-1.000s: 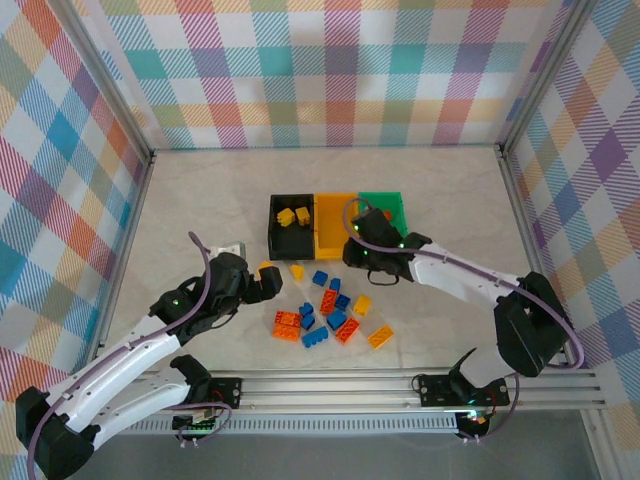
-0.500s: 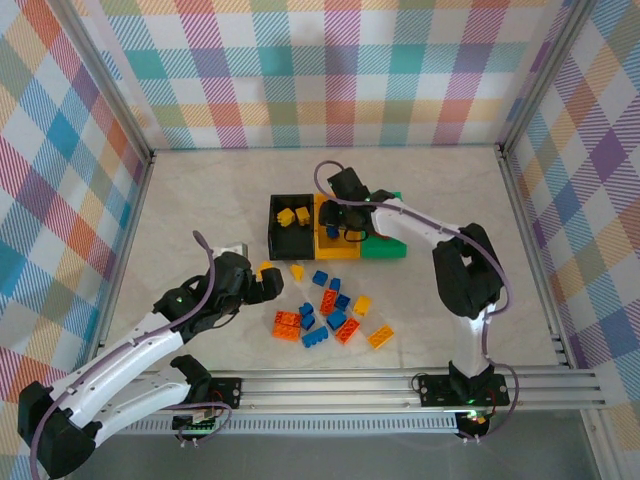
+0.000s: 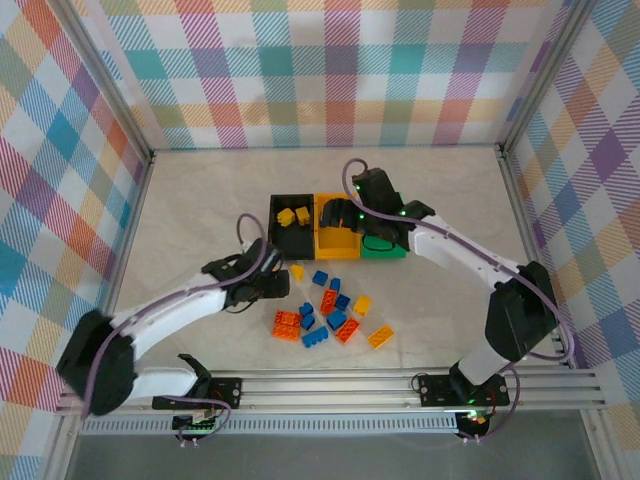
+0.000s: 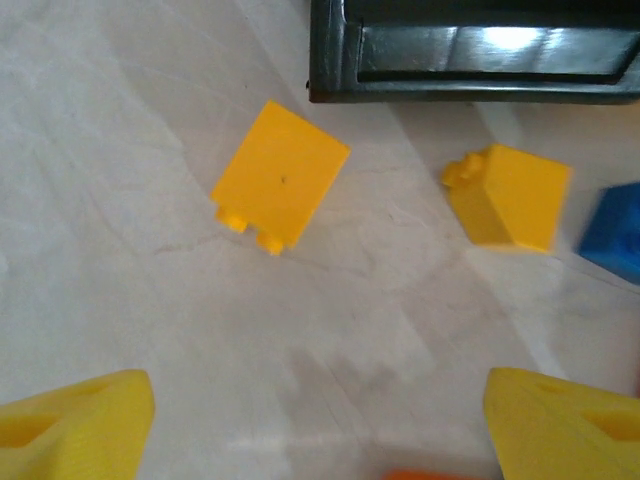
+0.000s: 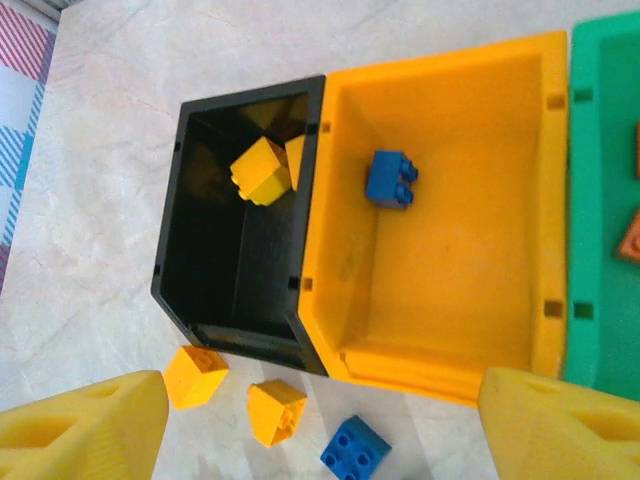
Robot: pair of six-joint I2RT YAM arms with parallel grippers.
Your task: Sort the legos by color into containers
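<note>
- The loose pile of legos (image 3: 325, 315), blue, orange-red and yellow, lies on the worktop (image 3: 200, 210) at 6 o'clock of the bin row. It is not yet sorted.
- The left gripper (image 4: 320, 430) has come down over the last second at the pile's 10 o'clock edge. Its jaws are spread wide and empty.
- It hovers above a yellow brick (image 4: 280, 175), with a second yellow brick (image 4: 510, 195) at 3 o'clock of it. Both lie just short of the black bin (image 4: 480, 50), so a yellow pick looks to be next.
- The right gripper (image 5: 320, 430) was lower and nearer the pile a second ago. It now hangs over the yellow-orange bin (image 5: 440, 250) with its jaws wide apart and holding nothing.
- A blue brick (image 5: 391, 180) lies on that bin's floor towards 12 o'clock. I judge it was just dropped there, so one blue is sorted and several remain in the pile.
- The black bin already holds yellow bricks (image 5: 262, 170).
- The green bin (image 5: 600, 150), at 3 o'clock of the row, shows an orange-red piece at the view's edge.
</note>
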